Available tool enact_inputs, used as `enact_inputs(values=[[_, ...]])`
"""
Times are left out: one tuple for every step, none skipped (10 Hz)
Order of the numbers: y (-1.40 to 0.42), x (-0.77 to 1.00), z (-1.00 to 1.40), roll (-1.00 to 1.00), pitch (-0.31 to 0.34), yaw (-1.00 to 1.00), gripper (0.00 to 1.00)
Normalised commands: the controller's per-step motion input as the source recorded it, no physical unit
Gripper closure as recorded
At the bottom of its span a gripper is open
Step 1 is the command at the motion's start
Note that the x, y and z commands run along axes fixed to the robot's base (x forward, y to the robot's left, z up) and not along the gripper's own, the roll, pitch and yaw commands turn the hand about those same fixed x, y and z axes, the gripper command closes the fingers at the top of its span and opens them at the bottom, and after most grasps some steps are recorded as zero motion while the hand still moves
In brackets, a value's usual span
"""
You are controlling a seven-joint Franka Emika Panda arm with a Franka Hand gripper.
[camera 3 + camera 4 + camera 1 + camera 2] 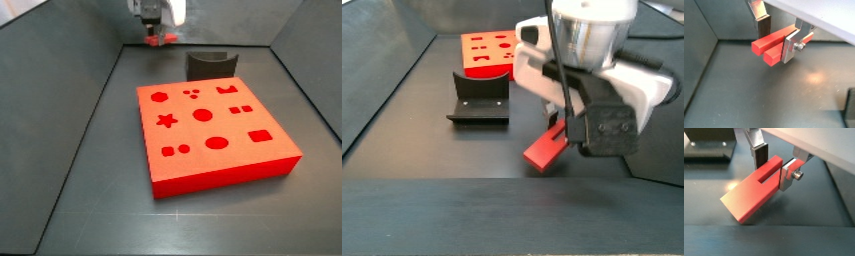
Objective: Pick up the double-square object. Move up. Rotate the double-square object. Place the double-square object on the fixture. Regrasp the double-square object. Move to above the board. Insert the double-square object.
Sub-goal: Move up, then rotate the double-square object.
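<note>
The double-square object (pixel 765 46) is a small red block with a slot between its two halves (pixel 751 195). My gripper (pixel 776 46) is shut on it, one silver finger (pixel 763 24) on each side in both wrist views. In a side view the gripper (pixel 556 125) holds the block (pixel 544 150) tilted, its low end close to the dark floor. The fixture (pixel 480 100) stands apart from the gripper, toward the board (pixel 492 50). In a side view the gripper (pixel 159 34) with the block (pixel 160 41) is near the far wall, beyond the fixture (pixel 211 65) and the board (pixel 214 135).
Grey walls (pixel 74 70) enclose the dark floor on all sides. The fixture (pixel 707 150) shows at the edge of a wrist view. The board's top carries darker cut-outs such as a star (pixel 167 121) and an oval (pixel 217 144).
</note>
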Motion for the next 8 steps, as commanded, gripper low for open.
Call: enact_inputs(values=[[-0.01,-0.02,0.17,0.07,0.092,-0.02,1.00],[-1.00,-0.04,0.67,0.00,0.000,0.00,1.00],[-1.00,-0.05,0.66,0.01,0.000,0.02,1.00],[-1.00,-0.07,0.70,0.05,0.004,0.03,1.00],[-0.83,-0.05,0.62,0.07,0.031,0.03,1.00],[-0.71,-0.04,0.54,0.09,0.054,0.03,1.00],[-0.39,-0.02,0.35,0.11,0.097,0.02,1.00],[-0.19,-0.01,0.23,0.12,0.101,0.03,1.00]])
